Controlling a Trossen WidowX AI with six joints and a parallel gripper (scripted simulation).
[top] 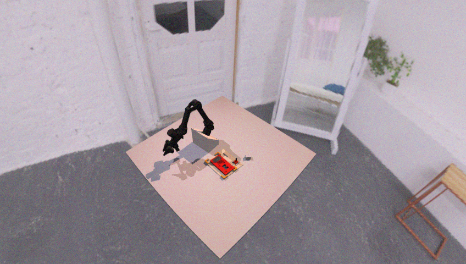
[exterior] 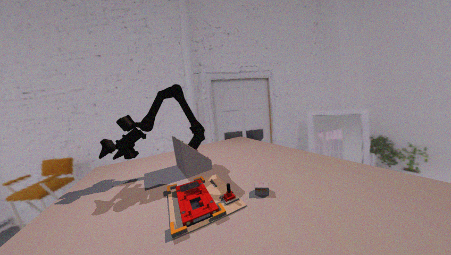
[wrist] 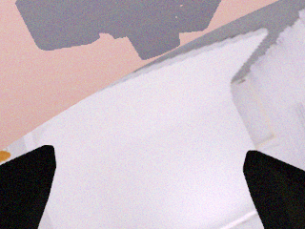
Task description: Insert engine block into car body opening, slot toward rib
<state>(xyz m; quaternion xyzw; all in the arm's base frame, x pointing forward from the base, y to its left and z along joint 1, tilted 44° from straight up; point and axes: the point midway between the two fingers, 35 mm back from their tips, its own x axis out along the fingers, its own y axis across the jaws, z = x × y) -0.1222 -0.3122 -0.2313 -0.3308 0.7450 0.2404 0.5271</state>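
The red car body (top: 222, 164) (exterior: 186, 202) lies flat in a pale fixture between orange corner pieces. A dark opening (exterior: 194, 203) shows in it, with a small red part at its side. A small grey block (top: 247, 158) (exterior: 261, 190), which looks like the engine block, stands on the table apart from the fixture; its slot side cannot be made out. My gripper (top: 166, 153) (exterior: 107, 158) (wrist: 152, 159) is open, with nothing between its fingers. It hangs high to the left of the car body, well away from it and the block.
A small red piece with an upright black post (top: 236, 160) (exterior: 228, 189) sits on the fixture beside the car body. A tall grey panel (top: 203, 141) (exterior: 189, 158) stands between the arm's base and the fixture. The pink table top (top: 222, 212) (exterior: 316, 214) bears them.
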